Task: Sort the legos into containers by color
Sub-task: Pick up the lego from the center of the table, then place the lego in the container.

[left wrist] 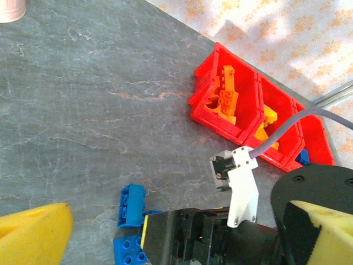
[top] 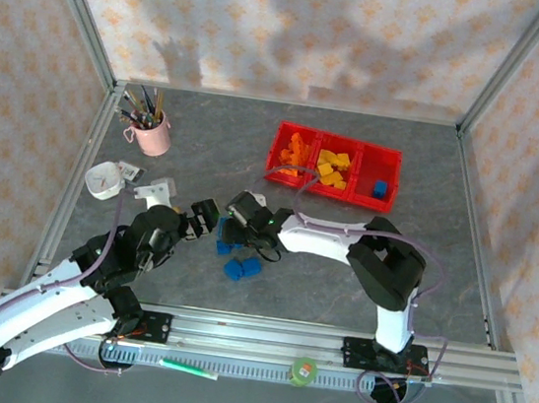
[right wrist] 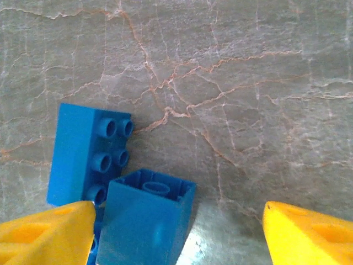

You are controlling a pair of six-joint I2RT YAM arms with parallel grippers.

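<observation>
The right gripper (right wrist: 176, 226), wide open and empty, hangs over the table (right wrist: 248, 110) with a tipped blue brick (right wrist: 146, 221) off-centre beneath it; centre the jaws on that brick alone, clear of its flat neighbour (right wrist: 83, 160), before closing.

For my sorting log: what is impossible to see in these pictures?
Top view: the right hand covers part of the blue bricks, so no count.
Right wrist view: the bottom edge cuts the upturned brick.
Left wrist view: the right arm's cable hides part of the third bin.
</observation>
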